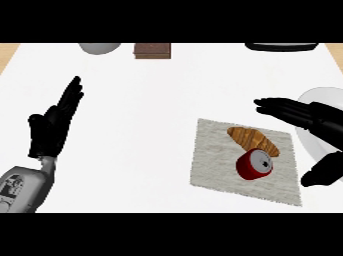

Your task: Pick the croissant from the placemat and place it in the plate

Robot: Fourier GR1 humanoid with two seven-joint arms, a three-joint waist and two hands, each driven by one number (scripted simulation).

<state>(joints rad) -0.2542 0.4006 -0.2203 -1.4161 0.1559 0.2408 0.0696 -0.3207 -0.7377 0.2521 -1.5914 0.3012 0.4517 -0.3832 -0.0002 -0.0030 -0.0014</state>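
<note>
right hand (pixel 318 125): held open above the near-right of the counter, fingers extended toward the left and thumb spread low, nothing grasped; it is seen partly over the plate (pixel 335 96) and just right of the placemat (pixel 218 170). croissant (pixel 252 140): lying on the placemat's far-right part, not yet lifted, touching or nearly touching a red can (pixel 254 165) set just near of it. plate: white, at the right edge, beside the placemat. step in hand, as judged: approach for the pick; the croissant is best closed on from its far end and across its width, so that the can is not nudged. left hand (pixel 52 125): resting open at the left, fingers straight, holding nothing. counter (pixel 152 110): white, small items at the far edge.
</note>
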